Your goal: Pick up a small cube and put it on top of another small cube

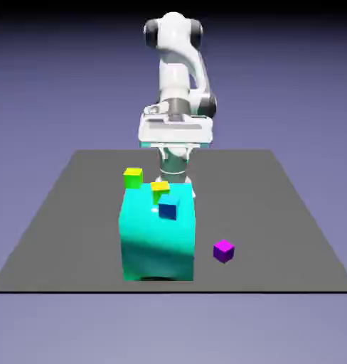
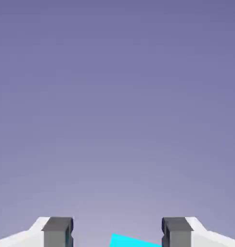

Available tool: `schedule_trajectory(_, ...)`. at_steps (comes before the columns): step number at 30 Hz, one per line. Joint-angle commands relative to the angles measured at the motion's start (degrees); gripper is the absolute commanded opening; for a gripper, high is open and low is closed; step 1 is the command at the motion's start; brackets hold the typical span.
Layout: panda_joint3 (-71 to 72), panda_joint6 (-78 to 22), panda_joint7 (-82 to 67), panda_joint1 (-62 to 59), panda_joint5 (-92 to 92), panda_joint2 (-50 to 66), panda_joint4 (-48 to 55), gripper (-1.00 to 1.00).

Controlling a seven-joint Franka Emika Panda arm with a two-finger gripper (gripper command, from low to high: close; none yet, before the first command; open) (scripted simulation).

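Small cubes (image 1: 224, 251): 4 | large cyan block (image 1: 158, 238): 1 | end effector (image 2: 117, 232): 1, fingers apart, empty

Frontal exterior view, outward-looking hand view

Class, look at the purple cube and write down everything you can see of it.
The purple cube is small, with flat, plain faces and sharp edges; its material cannot be told. It sits on the dark grey table, near the front edge, at the exterior view's right of the big cyan block. It is turned so a corner faces the camera. Nothing but the table touches it.
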Motion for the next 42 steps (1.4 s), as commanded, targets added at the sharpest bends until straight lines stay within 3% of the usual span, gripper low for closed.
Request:
schedule_trajectory(1,0.7,-1.7,1.5,0.2,-1.7,0.9,1.9,0.00)
schedule_trajectory(21,10.2,-41.6,2.7,8.8,-14.9,42.4,28.9,0.00)
schedule_trajectory(25,11.6,-45.0,-2.9,11.2,-11.2,50.1,28.2,0.00)
schedule_trajectory(29,9.6,-35.8,-0.4,12.3,-14.7,57.9,26.2,0.00)
schedule_trajectory(30,9.6,-35.8,-0.4,12.3,-14.7,57.9,26.2,-1.00)
schedule_trajectory(35,12.1,-45.6,-3.1,11.1,-10.4,50.0,28.5,-1.00)
schedule_trajectory(42,15.5,-58.8,-9.0,0.4,0.9,40.3,35.4,-1.00)
